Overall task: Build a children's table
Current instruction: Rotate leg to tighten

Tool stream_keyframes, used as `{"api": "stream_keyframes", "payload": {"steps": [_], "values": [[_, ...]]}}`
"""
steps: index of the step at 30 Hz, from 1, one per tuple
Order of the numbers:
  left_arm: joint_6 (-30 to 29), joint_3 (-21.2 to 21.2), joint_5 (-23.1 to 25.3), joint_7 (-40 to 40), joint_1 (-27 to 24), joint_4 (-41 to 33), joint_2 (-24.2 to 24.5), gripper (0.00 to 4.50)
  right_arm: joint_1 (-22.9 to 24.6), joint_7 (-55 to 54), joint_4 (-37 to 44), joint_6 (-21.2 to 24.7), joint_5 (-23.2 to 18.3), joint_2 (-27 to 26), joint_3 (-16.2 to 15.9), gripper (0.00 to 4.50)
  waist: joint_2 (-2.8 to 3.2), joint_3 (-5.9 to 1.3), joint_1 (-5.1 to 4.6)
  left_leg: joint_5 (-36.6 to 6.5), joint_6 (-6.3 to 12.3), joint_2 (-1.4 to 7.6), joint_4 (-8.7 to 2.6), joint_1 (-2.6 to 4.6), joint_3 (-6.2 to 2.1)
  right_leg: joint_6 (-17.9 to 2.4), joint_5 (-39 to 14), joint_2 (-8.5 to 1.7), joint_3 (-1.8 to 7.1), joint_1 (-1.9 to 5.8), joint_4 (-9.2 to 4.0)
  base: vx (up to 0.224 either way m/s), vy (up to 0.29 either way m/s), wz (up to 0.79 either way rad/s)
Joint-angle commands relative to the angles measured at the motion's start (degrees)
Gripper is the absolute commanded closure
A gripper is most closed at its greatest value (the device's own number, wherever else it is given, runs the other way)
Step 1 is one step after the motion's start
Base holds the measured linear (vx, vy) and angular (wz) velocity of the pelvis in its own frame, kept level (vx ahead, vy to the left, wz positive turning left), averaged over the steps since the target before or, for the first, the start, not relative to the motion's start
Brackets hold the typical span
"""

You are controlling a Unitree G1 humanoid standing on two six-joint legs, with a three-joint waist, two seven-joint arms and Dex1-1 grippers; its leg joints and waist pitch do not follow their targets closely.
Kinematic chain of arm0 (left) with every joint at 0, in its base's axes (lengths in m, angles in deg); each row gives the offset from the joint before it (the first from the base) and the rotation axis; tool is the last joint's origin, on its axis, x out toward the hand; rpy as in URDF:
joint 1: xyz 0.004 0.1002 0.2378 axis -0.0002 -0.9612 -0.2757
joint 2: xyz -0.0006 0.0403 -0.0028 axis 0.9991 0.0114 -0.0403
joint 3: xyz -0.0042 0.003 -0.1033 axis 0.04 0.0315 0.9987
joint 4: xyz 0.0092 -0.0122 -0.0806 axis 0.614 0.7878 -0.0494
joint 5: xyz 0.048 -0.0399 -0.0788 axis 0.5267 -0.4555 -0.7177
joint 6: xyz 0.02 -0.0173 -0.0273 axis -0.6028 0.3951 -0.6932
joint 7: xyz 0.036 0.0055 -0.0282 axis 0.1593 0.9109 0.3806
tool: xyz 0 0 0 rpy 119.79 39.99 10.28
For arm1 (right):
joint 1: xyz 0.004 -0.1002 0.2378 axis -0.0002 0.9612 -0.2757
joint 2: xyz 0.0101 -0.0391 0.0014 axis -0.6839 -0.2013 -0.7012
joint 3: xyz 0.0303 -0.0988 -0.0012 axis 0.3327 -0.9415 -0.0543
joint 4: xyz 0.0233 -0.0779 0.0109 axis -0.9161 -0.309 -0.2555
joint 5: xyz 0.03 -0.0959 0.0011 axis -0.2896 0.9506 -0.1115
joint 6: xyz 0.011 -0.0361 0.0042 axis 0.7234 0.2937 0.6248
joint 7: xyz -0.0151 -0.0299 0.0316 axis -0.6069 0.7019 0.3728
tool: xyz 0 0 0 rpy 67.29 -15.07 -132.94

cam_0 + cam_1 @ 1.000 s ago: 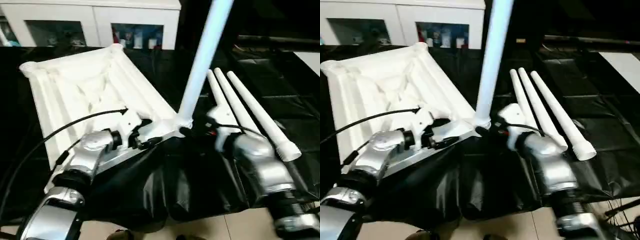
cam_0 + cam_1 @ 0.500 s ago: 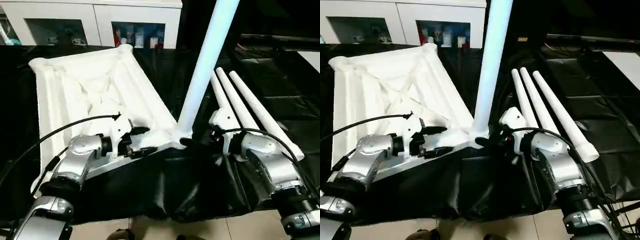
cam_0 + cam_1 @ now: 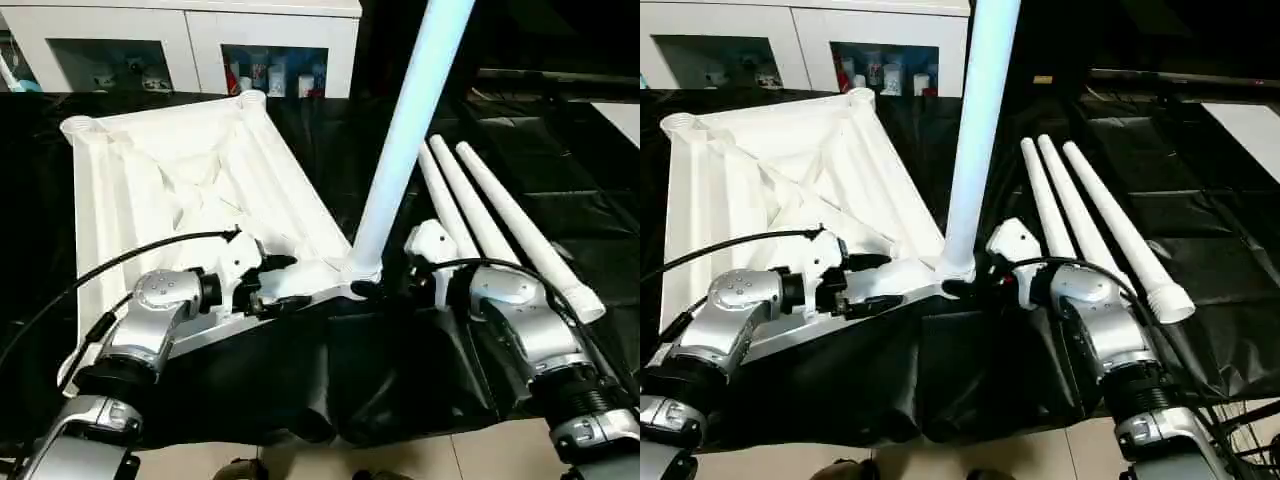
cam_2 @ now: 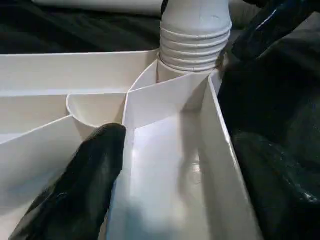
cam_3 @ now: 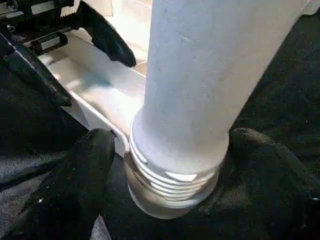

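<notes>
The children's table top (image 3: 190, 190) lies upside down on the black cover, ribs up. One white leg (image 3: 400, 150) stands in its near right corner socket, leaning slightly right, with its threaded end (image 4: 195, 42) showing above the socket. My right gripper (image 3: 965, 288) is open, and its black fingers (image 5: 80, 175) flank the leg's threaded base (image 5: 172, 165) closely on both sides. My left gripper (image 3: 283, 283) is open and straddles the top's near rim (image 4: 220, 165) beside that corner, one finger (image 4: 90, 170) inside the top and the other outside. Three more legs (image 3: 500, 230) lie side by side to the right.
A white glass-door cabinet (image 3: 200, 40) stands behind the table. The black cover (image 3: 400, 380) hangs in folds over the near edge, with tiled floor (image 3: 420, 455) below. A black cable (image 3: 110, 265) loops from my left wrist across the top.
The head camera has not shifted. My right arm has drawn in closer to the leg's base. The left gripper stays at the rim, and the leg stays upright in its socket.
</notes>
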Motion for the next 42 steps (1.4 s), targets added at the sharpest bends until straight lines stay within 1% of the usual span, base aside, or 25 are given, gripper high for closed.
{"api": "stream_keyframes", "payload": {"steps": [1,2,5,6,9,10,12,15,18,21,22,23,24,25,26,28,31,32,33,34,36,37,38,39,42], "values": [[-2.3,-2.7,3.0,0.1,-1.7,1.5,0.4,0.68,-0.7,-0.3,-0.7,-1.0,0.2,0.2,0.1,0.56,0.06,-3.46,0.27,-13.7,3.98,5.51,-3.68,1.7,-2.4,-15.3,-9.3,-5.18,2.95,2.1,-3.41,0.0,0.0,0.0],[-3.7,-2.7,2.4,0.8,-1.7,1.0,0.3,0.39,-0.7,-0.4,-0.7,-1.1,0.2,0.2,0.1,0.56,0.06,-3.46,0.26,-13.8,3.75,5.52,-3.66,1.74,-2.38,-15.3,-9.7,-5.24,2.98,2.08,-3.43,0.0,0.0,0.0],[-5.5,-2.4,1.8,1.2,-1.7,0.1,0.1,0.27,-0.7,-0.3,-1.1,-1.5,0.5,0.0,0.3,0.56,0.06,-3.36,0.23,-14.7,3.35,5.45,-3.71,1.74,-2.43,-15.0,-11.6,-5.22,3.03,2.02,-3.66,0.0,0.0,0.0],[-5.7,-2.4,2.0,0.9,-1.6,0.0,0.0,0.13,-0.7,-0.3,-1.2,-1.6,0.6,-0.1,0.4,0.56,0.07,-3.33,0.22,-15.1,3.12,5.46,-3.73,1.76,-2.47,-14.9,-12.2,-5.23,3.03,1.95,-3.71,0.0,0.0,0.0],[-5.2,-2.4,2.7,-0.8,-1.7,-0.2,0.0,0.13,-0.6,-0.4,-1.1,-1.7,0.7,-0.2,0.5,0.56,0.12,-3.38,0.2,-15.6,2.84,5.46,-3.77,1.77,-2.54,-14.6,-12.5,-5.16,3.05,1.97,-3.72,0.0,0.0,0.0],[-5.3,-2.3,2.4,-1.0,-1.7,-0.3,-0.1,0.13,-0.5,-0.5,-1.1,-1.7,0.7,-0.2,0.5,0.56,0.38,-3.37,0.23,-15.6,2.82,5.43,-3.77,1.76,-2.56,-14.6,-12.3,-5.17,3.05,1.95,-3.7,0.0,0.0,0.0],[-5.8,-1.4,1.6,-2.0,-2.1,-1.2,-0.4,0.13,-0.4,-0.6,-1.0,-1.8,0.7,-0.2,0.5,0.56,0.22,-3.44,0.17,-15.4,2.84,5.45,-3.75,1.81,-2.5,-14.9,-11.2,-5.08,3.03,1.97,-3.64,0.0,0.0,0.0],[-6.1,-0.8,2.1,-4.2,-2.7,-2.4,-0.3,0.13,-0.3,-0.7,-1.0,-1.9,0.7,-0.2,0.6,0.56,0.35,-3.46,0.19,-15.5,2.94,5.48,-3.73,1.82,-2.53,-15.1,-10.9,-5.09,3.02,2.0,-3.59,0.0,0.0,0.0],[-5.6,0.1,1.1,-4.6,-3.5,-3.5,-0.4,0.13,-0.2,-0.8,-1.0,-1.9,0.8,-0.3,0.7,0.56,0.27,-3.46,0.14,-15.6,2.99,5.39,-3.72,1.72,-2.54,-14.9,-11.2,-5.04,3.0,2.05,-3.63,0.0,0.0,0.0],[-5.3,2.3,-1.2,-6.3,-4.7,-5.3,-1.0,0.13,0.0,-0.8,-0.7,-1.8,0.8,-0.5,0.7,0.56,0.25,-3.49,0.11,-15.6,2.95,5.4,-3.68,1.69,-2.53,-15.0,-11.2,-5.11,3.01,2.08,-3.62,0.0,0.0,0.0],[-5.6,3.2,-2.1,-6.6,-5.2,-6.3,-1.3,0.13,0.0,-0.8,-0.7,-1.8,0.8,-0.5,0.6,0.56,0.14,-3.57,0.08,-15.3,3.09,5.41,-3.65,1.68,-2.51,-15.2,-10.6,-5.03,2.98,2.1,-3.56,0.0,0.0,0.0],[-5.8,4.0,-3.1,-7.0,-5.7,-7.3,-1.7,0.13,0.1,-0.8,-0.6,-1.8,0.8,-0.5,0.6,0.56,0.16,-3.54,0.05,-15.1,3.22,5.43,-3.64,1.66,-2.5,-15.4,-10.3,-5.02,2.97,2.09,-3.5,0.0,0.0,0.0],[-5.8,4.5,-3.6,-7.4,-6.0,-8.0,-1.8,0.13,0.2,-0.8,-0.6,-1.8,0.8,-0.5,0.6,0.56,0.06,-3.62,0.11,-14.8,3.49,5.44,-3.57,1.69,-2.48,-15.4,-10.1,-5.03,2.97,2.11,-3.46,0.0,0.0,0.0],[-5.8,4.6,-3.8,-7.6,-6.1,-8.2,-1.9,0.13,0.2,-0.8,-0.6,-1.8,0.8,-0.5,0.6,0.56,0.09,-3.61,0.1,-14.6,3.6,5.41,-3.54,1.68,-2.45,-15.4,-9.9,-5.0,2.98,2.09,-3.46,0.0,0.0,0.0],[-5.2,4.4,-3.1,-8.5,-6.6,-8.6,-1.7,0.13,0.3,-0.7,-0.6,-1.9,0.8,-0.6,0.5,0.56,-0.03,-3.63,0.09,-14.4,3.89,5.41,-3.53,1.63,-2.46,-15.2,-9.9,-4.98,2.96,2.12,-3.46,0.0,0.0,0.0],[-4.9,4.2,-2.4,-9.2,-6.8,-8.4,-1.6,0.13,0.3,-0.6,-0.6,-1.9,0.9,-0.6,0.3,0.56,-0.01,-3.57,0.06,-14.4,4.06,5.38,-3.55,1.67,-2.45,-14.9,-10.4,-4.94,2.97,2.06,-3.54,0.0,0.0,0.0],[-4.8,3.6,-1.5,-9.9,-7.0,-8.0,-1.7,0.13,0.3,-0.6,-0.7,-2.0,0.9,-0.7,0.3,0.56,0.0,-3.57,0.03,-14.5,3.88,5.38,-3.56,1.68,-2.49,-14.5,-11.1,-4.96,2.97,2.05,-3.59,0.0,0.0,0.0],[-4.8,2.8,-0.5,-10.4,-7.1,-7.8,-1.7,0.13,0.2,-0.5,-0.7,-2.0,0.9,-0.8,0.2,0.56,-0.05,-3.6,0.0,-14.6,3.85,5.4,-3.55,1.73,-2.48,-14.4,-11.2,-4.95,2.99,2.02,-3.6,0.0,0.0,0.0],[-5.0,2.4,0.1,-10.7,-7.2,-7.9,-1.7,0.13,0.1,-0.5,-0.7,-2.0,0.9,-0.8,0.2,0.56,-0.01,-3.58,0.01,-14.7,3.76,5.42,-3.57,1.71,-2.52,-14.3,-11.3,-5.0,3.0,2.03,-3.59,0.0,0.0,0.0],[-5.2,2.0,0.7,-11.0,-7.2,-7.7,-1.7,0.13,0.1,-0.6,-0.7,-2.0,0.9,-0.8,0.2,0.56,0.16,-3.56,0.04,-14.8,3.73,5.41,-3.57,1.74,-2.52,-14.3,-11.3,-4.97,3.02,1.99,-3.61,0.0,0.0,0.0],[-5.8,1.2,1.5,-11.1,-7.1,-7.6,-1.6,0.13,0.1,-0.6,-0.7,-2.0,0.9,-0.8,0.3,0.56,0.05,-3.54,0.01,-15.0,3.61,5.43,-3.61,1.72,-2.56,-14.1,-11.5,-4.97,3.02,2.02,-3.64,0.0,0.0,0.0],[-6.4,0.6,1.6,-10.8,-7.1,-7.8,-1.6,0.13,0.1,-0.6,-0.7,-2.0,0.9,-0.9,0.3,0.56,0.2,-3.52,0.03,-15.1,3.49,5.43,-3.63,1.71,-2.59,-14.1,-11.7,-4.98,3.02,2.03,-3.61,0.0,0.0,0.0],[-6.7,0.4,1.6,-10.6,-7.2,-8.0,-1.6,0.13,0.1,-0.6,-0.7,-2.0,0.9,-0.9,0.3,0.56,0.12,-3.51,0.0,-15.4,3.33,5.4,-3.63,1.79,-2.56,-14.0,-12.1,-4.95,3.02,1.96,-3.68,0.0,0.0,0.0],[-7.2,0.0,1.8,-10.3,-7.1,-8.2,-1.5,0.13,0.1,-0.7,-0.7,-2.0,0.9,-0.9,0.3,0.56,0.18,-3.52,0.04,-15.4,3.21,5.36,-3.59,1.77,-2.54,-14.1,-12.1,-4.99,3.05,1.98,-3.7,0.0,0.0,0.0],[-8.5,-1.0,2.3,-9.5,-6.7,-8.4,-1.3,0.13,0.1,-0.8,-0.7,-2.1,1.0,-0.8,0.4,0.56,0.15,-3.62,0.05,-14.8,3.33,5.34,-3.55,1.77,-2.53,-14.3,-10.9,-4.91,3.02,2.06,-3.55,0.0,0.0,0.0]]}}
